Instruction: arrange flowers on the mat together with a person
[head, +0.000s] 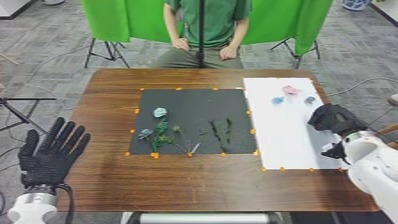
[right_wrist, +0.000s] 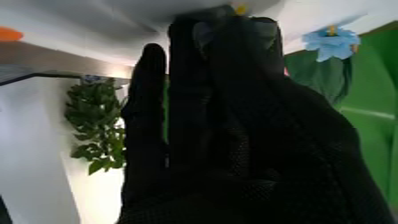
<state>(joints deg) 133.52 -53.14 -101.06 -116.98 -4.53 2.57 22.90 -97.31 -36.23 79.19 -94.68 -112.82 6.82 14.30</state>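
**White mat has three flowers to go**

Dark green-grey is the colour of the mat where your picture seems to be growing. It looks partly done. On it you have a big pale blue flower, a small blue-grey flower, green leaves near them, and two thin green sprigs side by side.

Three flowers lie on the white mat: a pink flower, a blue flower and a grey flower. Those are likely what you have left to move, if they all belong in the picture.

Your left hand is beside the table, fingers straight and spread. Your right hand is at the side of the white mat, close to the grey flower. Its fingers look mostly straight, and you can see a flower at their tips.

Some bits are hard to see. In the right wrist view, the glove hides what is behind it, and some fingertips overlap. From the head view, the stems low on the dark mat are too tiny for you to tell which flower each one joins.
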